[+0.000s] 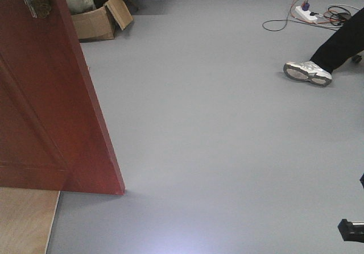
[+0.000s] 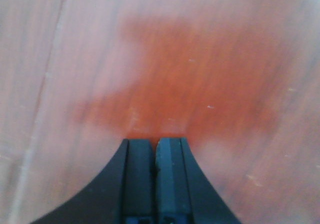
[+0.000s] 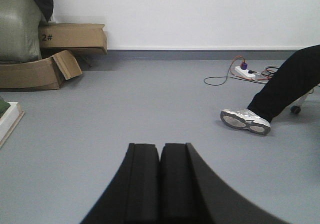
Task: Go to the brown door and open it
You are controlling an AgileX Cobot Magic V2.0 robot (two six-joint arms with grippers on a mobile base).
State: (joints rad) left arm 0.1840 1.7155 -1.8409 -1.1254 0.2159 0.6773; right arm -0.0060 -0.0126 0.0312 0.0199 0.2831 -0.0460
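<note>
The brown door (image 1: 51, 112) fills the left of the front view, standing swung open with its free edge toward the room. Its brass handle plate (image 1: 33, 1) shows at the top left. In the left wrist view the door's glossy reddish-brown face (image 2: 200, 73) fills the whole frame, very close. My left gripper (image 2: 155, 143) is shut and empty, its tips at or just short of the door face. My right gripper (image 3: 160, 146) is shut and empty, pointing out over the grey floor, away from the door.
Open cardboard boxes (image 1: 102, 18) and a green sack (image 3: 17, 26) stand at the far left wall. A person's leg and white sneaker (image 1: 308, 72) are at the right. A power strip with cables (image 1: 304, 12) lies behind it. A pale wooden board (image 1: 25, 220) lies below the door.
</note>
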